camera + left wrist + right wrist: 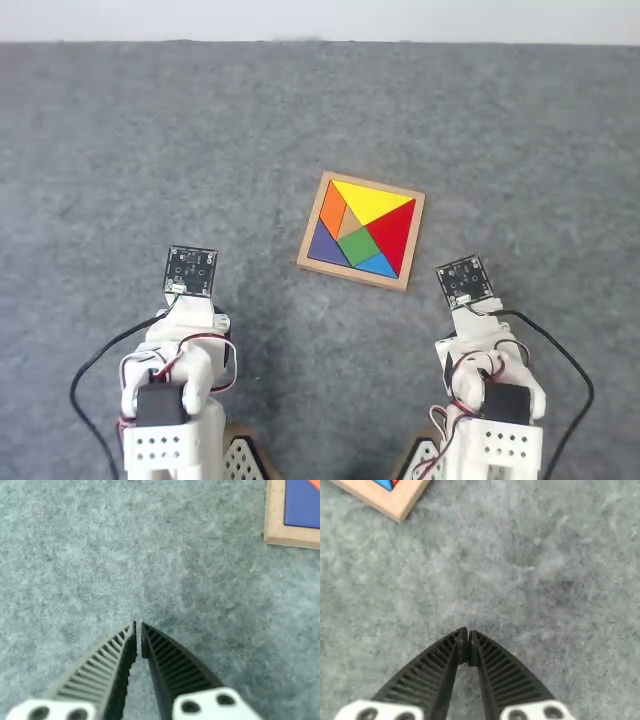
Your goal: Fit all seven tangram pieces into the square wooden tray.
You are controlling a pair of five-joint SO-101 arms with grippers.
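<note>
Seeing left gripper and right gripper clenched on nothing; spotting square wooden tray lying ahead between arms, nearer right gripper.

Spread wide with coarse, mottled grey felt, fuzzy up close, softly and evenly lit. Bounded along the far edge by a plain white strip.

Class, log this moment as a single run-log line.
tray: six of seven tangram pieces seated | left gripper: shut, empty, over grey mat | right gripper: shut, empty, over mat | stage: puzzle looks incomplete
</note>
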